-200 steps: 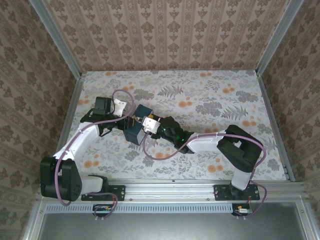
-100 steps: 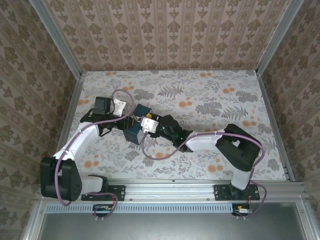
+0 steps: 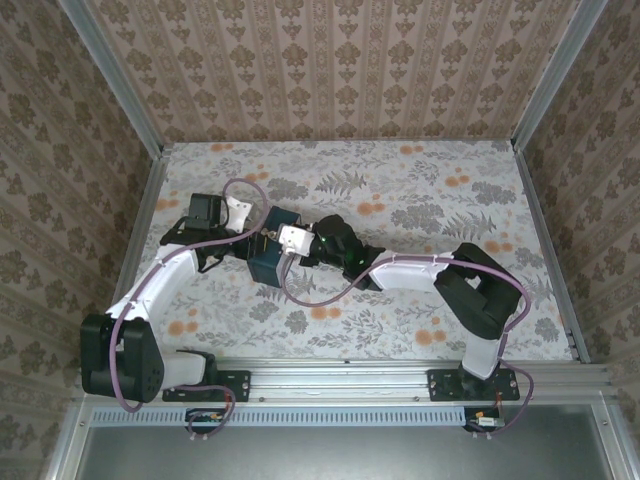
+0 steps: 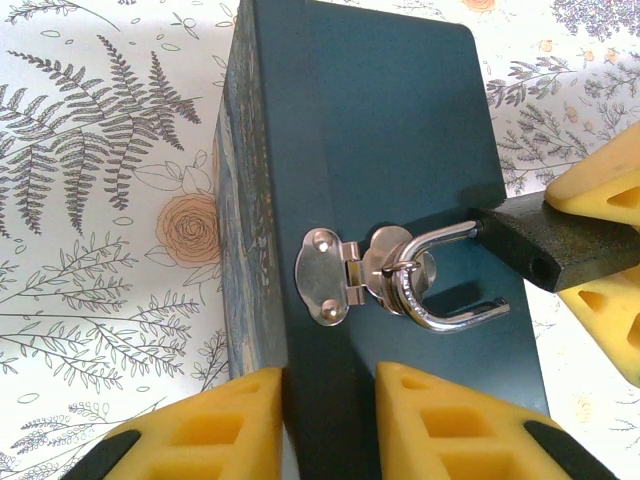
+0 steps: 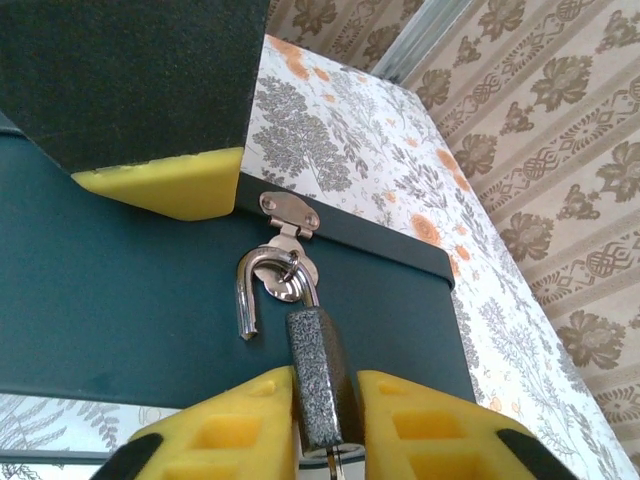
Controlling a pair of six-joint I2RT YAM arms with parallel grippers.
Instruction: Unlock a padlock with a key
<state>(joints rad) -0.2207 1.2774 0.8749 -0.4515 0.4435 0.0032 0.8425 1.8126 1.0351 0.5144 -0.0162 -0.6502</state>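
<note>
Dk blue box (image 4: 400,130), grey prob. speckled padlock (image 5: 318,375), floral tbl (image 4: 100,200).

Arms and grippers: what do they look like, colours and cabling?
Both arms have white link shells with black joint housings: left arm, right arm. A lilac cable loops along each. The wrist cameras show the left gripper and right gripper with yellow finger pads, moulded with hollow cells and black-backed.
</note>
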